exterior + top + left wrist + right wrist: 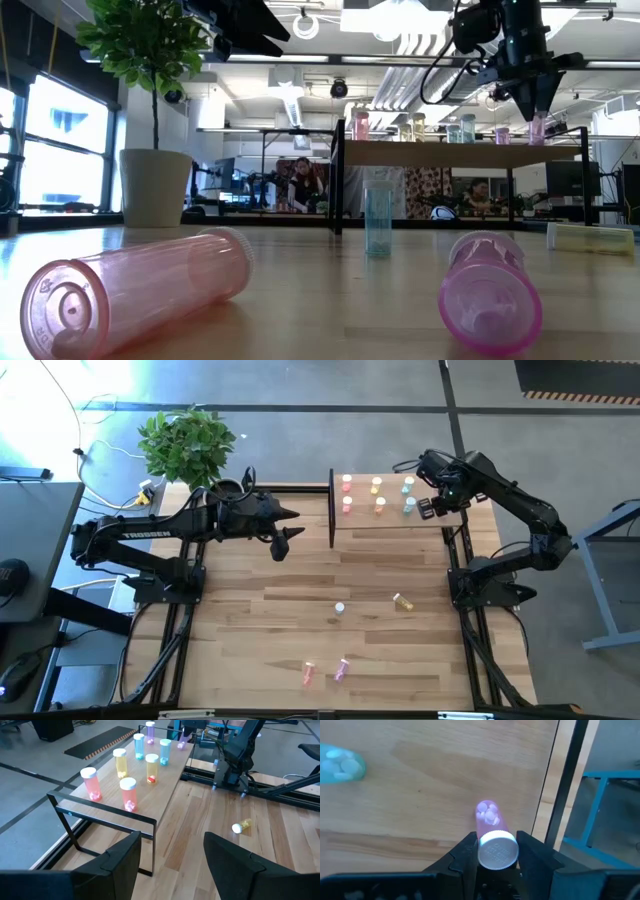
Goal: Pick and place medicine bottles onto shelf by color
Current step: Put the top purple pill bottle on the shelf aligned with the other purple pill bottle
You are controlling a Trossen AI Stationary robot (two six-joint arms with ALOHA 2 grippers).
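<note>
Medicine bottles: seven upright on shelf; four loose on counter. Purple bottle clamped in right gripper above shelf's far end. Left gripper partly open, empty, beside shelf.

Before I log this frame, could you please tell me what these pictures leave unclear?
- High view: the small magenta plastic medicine bottle is hidden under the right gripper.
- Right wrist view: whether that bottle touches the light-wood shelf board is hidden by its white cap.
- Low view: the left gripper is cut off by the edge.
- High view: the table bottles' contents are too small.
</note>
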